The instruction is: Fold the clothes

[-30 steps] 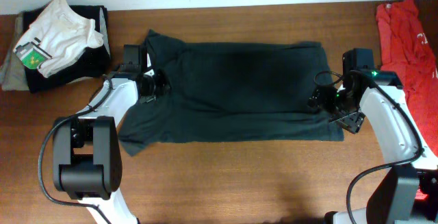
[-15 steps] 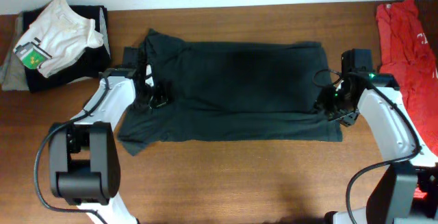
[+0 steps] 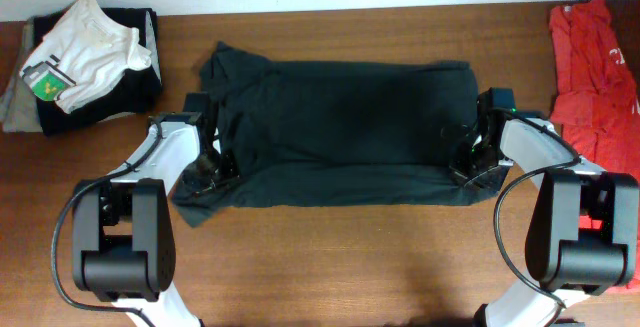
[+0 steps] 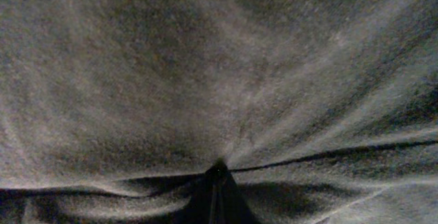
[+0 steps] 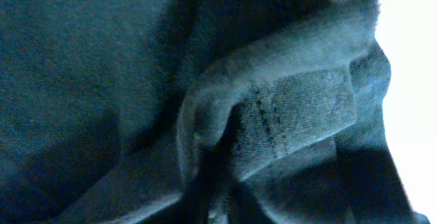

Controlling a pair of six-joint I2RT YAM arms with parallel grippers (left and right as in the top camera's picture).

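Observation:
A black T-shirt [image 3: 340, 127] lies spread flat across the middle of the wooden table, no lettering showing. My left gripper [image 3: 212, 170] sits on the shirt's near left part by the sleeve and is shut on a pinch of its fabric; in the left wrist view the cloth [image 4: 219, 80] puckers into creases that run to the closed fingertips [image 4: 217, 176]. My right gripper [image 3: 466, 160] is at the shirt's near right corner, shut on a folded bit of hem [image 5: 294, 107]. A red T-shirt [image 3: 590, 57] lies crumpled at the far right edge.
A pile of other clothes [image 3: 80, 57], white over black and grey, sits at the back left corner. Bare wooden table [image 3: 340, 257] runs along the front, below the shirt. The table's back edge is just behind the shirt's top.
My left gripper has slid toward the shirt's near edge, my right one has come straight down, and both have closed on its fabric. The left one opened briefly before it shut; the right one went from open to shut.

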